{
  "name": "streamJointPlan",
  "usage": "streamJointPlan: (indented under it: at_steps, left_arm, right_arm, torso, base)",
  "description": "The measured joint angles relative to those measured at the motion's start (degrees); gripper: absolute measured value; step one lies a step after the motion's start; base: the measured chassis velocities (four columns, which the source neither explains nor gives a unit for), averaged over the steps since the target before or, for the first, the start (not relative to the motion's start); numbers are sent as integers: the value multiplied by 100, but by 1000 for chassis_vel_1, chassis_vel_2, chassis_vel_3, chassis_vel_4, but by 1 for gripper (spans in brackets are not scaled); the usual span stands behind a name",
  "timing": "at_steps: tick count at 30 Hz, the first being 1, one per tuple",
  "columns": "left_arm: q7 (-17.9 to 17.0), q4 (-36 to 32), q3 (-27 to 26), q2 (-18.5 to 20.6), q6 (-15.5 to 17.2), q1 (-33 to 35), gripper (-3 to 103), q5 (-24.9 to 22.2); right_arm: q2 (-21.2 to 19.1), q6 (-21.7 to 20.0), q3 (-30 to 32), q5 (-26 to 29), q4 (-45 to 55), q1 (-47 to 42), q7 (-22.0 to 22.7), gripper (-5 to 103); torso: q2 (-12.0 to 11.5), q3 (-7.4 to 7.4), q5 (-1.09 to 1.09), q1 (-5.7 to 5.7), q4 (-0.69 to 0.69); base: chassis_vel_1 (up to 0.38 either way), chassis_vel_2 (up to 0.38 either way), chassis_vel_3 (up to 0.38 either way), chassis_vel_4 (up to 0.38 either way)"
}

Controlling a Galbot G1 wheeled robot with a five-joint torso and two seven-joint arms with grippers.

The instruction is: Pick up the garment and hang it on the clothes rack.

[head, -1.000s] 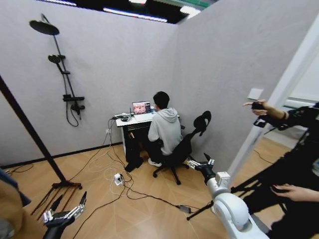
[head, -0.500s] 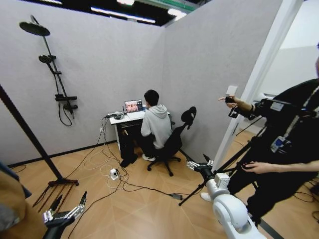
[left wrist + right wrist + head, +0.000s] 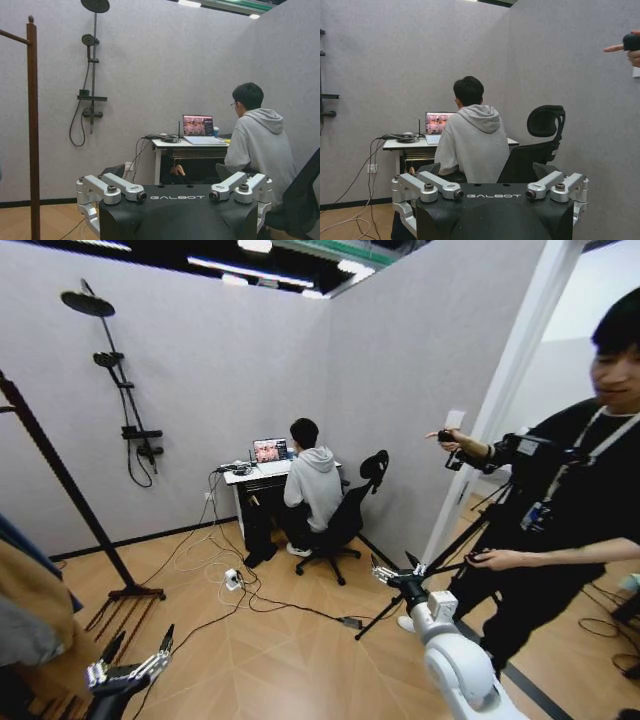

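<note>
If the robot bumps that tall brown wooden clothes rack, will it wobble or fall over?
The tall dark brown wooden clothes rack looks stiff, so it probably won't bend. Its post is tall and thin over a low slatted base, so a high push might rock it. A low push would likely just slide it.

"GALBOT" in pale letters on the black left gripper (image 3: pixel 175 192) body, lower centre, same "GALBOT" wordmark on the right gripper (image 3: pixel 490 192) body

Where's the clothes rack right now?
The tall dark brown wooden clothes rack stands at the head view's far left, its slatted base on the wood floor beyond the left pincer, near the wall-mounted black shower set.
</note>
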Motion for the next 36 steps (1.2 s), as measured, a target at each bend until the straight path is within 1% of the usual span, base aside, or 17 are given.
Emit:
streamJointPlan:
  at_steps: [7, 21, 23, 25, 36]
  left_arm:
    - [0, 0, 0, 0, 0, 1, 100, 0]
    - [-1, 0, 0, 0, 0, 2, 100, 0]
    - [-1, 0, 0, 0, 0, 2, 100, 0]
    - [-1, 0, 0, 0, 0, 1, 100, 0]
    - [0, 0, 0, 0, 0, 0, 100, 0]
  right_arm:
    - [15, -13, -3, -1, 18, -38, -1, 100]
    - [0, -28, 28, 8, 101, -102, -3, 100]
    - [1, -26, 26, 9, 101, -101, -3, 100]
    - [4, 4, 20, 8, 94, -92, -4, 100]
    - [9, 16, 16, 0, 80, -126, -3, 100]
  torso:
    - [3, -2, 1, -7, -1]
    - [3, -2, 1, -8, 2]
    - [3, -2, 1, -7, 1]
    - [3, -2, 1, -7, -2]
    - [3, -2, 2, -6, -2]
  base:
    - [93, 90, 63, 73]
    - [132, 82, 87, 140]
    - [0, 0, 0, 0]
    - [0, 0, 0, 0]
    - [0, 0, 0, 0]
